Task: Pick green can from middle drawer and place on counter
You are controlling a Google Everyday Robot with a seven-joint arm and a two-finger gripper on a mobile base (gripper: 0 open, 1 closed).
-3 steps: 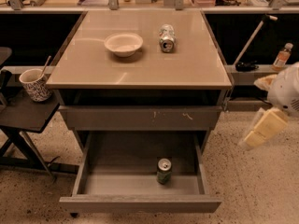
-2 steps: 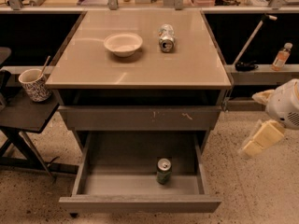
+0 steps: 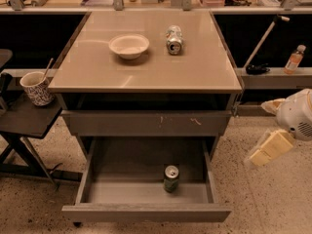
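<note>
The green can (image 3: 171, 178) stood upright inside the middle drawer (image 3: 146, 212), which was pulled well out from the grey cabinet. The can sat right of centre on the drawer floor, nearer the front panel than the back, touching neither side wall, with its silver top and pull tab facing up.

The gripper (image 3: 270, 149) hung low at the right edge of the view, over the speckled floor (image 3: 273, 204) and beside the cabinet. It was well apart from the drawer and the can and carried nothing. It was spread wide open.

Above the pulled-out drawer, a closed drawer front (image 3: 146, 123) showed pale scratch marks. On the glossy tan worktop (image 3: 146, 74) a white bowl (image 3: 128, 46) sat left of centre, and a paler silver can (image 3: 174, 39) lay on its side just to the right of it, its end towards the camera. The two did not touch.

To the left, a patterned cup (image 3: 36, 87) with a stick in it stood on a small dark side table (image 3: 24, 118). At the far right a small bottle (image 3: 294, 59) stood on a ledge
</note>
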